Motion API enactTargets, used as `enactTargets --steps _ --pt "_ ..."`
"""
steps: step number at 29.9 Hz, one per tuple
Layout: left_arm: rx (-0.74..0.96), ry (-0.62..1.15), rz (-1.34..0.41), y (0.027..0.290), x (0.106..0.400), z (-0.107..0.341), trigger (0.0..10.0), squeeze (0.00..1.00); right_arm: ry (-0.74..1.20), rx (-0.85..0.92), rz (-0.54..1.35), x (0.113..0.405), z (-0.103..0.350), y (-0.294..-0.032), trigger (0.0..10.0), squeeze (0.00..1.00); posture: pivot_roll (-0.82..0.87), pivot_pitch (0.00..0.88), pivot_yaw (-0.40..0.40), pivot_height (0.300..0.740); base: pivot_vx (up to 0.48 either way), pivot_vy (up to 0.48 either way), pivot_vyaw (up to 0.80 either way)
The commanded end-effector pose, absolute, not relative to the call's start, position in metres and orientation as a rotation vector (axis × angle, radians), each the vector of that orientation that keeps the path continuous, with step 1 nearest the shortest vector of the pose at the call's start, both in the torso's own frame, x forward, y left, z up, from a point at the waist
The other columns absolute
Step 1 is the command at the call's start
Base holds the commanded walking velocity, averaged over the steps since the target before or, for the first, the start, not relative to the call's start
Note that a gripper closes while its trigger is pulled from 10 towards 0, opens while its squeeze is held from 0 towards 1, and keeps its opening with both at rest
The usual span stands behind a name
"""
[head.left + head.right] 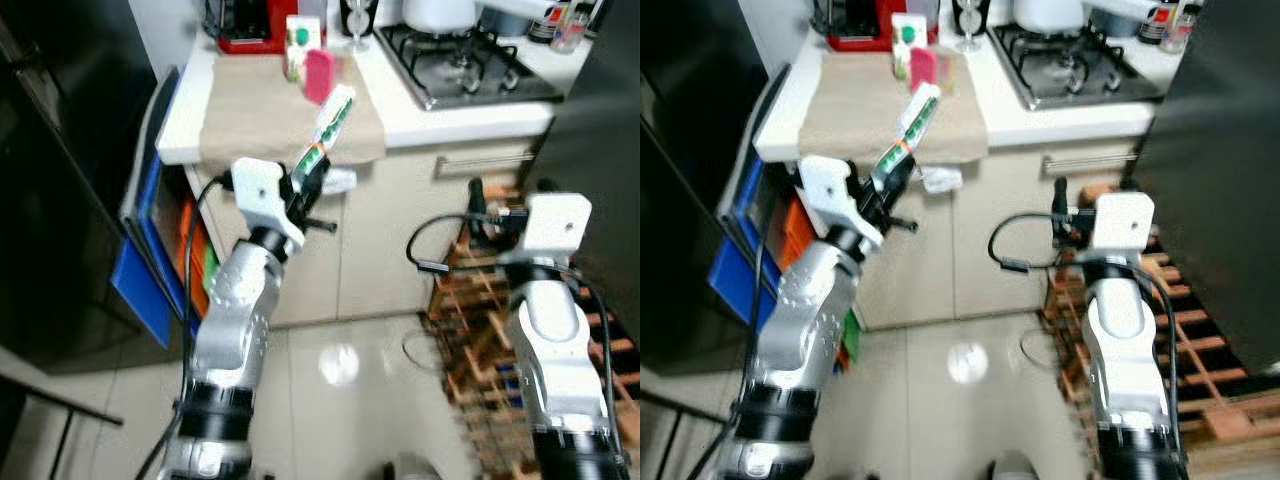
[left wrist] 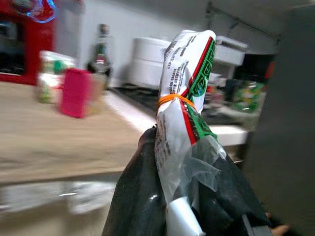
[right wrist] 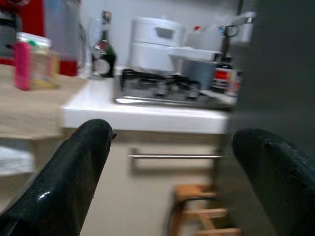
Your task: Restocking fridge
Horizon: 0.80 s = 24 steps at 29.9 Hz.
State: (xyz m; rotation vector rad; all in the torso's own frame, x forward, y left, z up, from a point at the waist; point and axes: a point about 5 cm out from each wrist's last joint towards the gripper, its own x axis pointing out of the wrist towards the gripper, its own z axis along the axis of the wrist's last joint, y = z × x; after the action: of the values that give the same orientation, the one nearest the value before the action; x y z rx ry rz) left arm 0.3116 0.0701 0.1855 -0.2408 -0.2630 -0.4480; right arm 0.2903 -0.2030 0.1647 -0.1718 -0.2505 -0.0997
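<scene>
Beige cloth (image 1: 262, 110) under pink box (image 1: 318, 75), carton (image 1: 301, 45)

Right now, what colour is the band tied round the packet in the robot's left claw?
Orange. The band cinches the white, green and red packet; the left wrist view shows it best.

Counter edge (image 1: 300, 150) before left pincer (image 1: 312, 180)

Open right tool (image 3: 172, 162) before a white counter (image 3: 142, 118) with gas stove (image 3: 167, 91).
</scene>
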Motion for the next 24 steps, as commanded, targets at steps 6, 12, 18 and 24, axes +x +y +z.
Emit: enactTargets --steps 6,12,18,24 --pt "-0.275 -0.307 -0.447 0.077 0.306 0.192 10.0 0.0 -0.318 -0.184 0.006 0.289 0.175 -0.19 10.0 0.0 -0.2 0.035 0.066 0.723 -0.06 -0.269 0.0" --pt "-0.258 -0.266 -0.402 0.081 0.31 0.183 10.0 0.0 -0.308 -0.221 0.066 0.288 0.173 -0.183 10.0 0.0 -0.21 0.029 0.061 0.718 0.0 0.0 -0.5" --pt "-0.267 -0.261 -0.388 0.085 0.31 0.179 10.0 0.0 -0.313 -0.219 0.099 0.286 0.173 -0.179 10.0 0.0 -0.22 0.026 0.054 0.718 -0.304 0.351 -0.54" --pt "-0.249 -0.268 -0.395 0.08 0.312 0.18 10.0 0.0 -0.325 -0.222 0.047 0.283 0.176 -0.192 10.0 0.0 -0.23 0.017 0.055 0.718 -0.053 0.061 -0.52"
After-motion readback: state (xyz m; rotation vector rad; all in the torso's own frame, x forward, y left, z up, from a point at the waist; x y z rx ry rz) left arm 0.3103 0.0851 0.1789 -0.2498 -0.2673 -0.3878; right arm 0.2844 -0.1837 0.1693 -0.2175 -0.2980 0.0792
